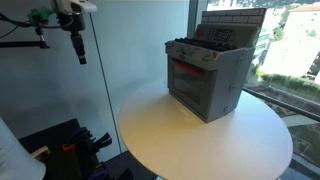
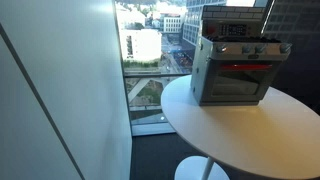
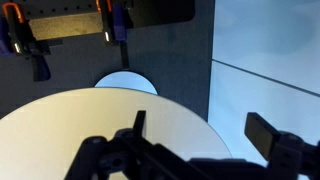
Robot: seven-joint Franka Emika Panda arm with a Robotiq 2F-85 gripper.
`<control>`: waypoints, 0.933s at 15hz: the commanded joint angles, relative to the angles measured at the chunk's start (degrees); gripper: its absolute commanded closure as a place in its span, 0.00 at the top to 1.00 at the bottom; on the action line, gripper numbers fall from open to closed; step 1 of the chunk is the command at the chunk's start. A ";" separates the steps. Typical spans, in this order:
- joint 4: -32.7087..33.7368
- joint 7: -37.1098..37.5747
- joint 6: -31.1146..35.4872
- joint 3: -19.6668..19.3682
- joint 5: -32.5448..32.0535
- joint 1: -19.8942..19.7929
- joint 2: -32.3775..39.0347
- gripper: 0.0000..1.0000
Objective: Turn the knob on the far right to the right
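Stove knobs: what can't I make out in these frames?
- Knobs: too small and blurred in both exterior views; their settings are unreadable.
- Toy stove: outside the wrist view, which faces the table.
- Gripper: tiny in an exterior view; jaws unreadable there.

I see the gray toy oven standing upright on the round white surface, red showing on its door handle. The knobs sit in 1 row along its top front edge; the far-right knob is too small to read.

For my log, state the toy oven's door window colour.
The door window is dark gray, clearest in an exterior view.
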 commanded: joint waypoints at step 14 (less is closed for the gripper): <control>5.58 1.11 2.04 0.29 -2.00 -3.71 1.64 1.00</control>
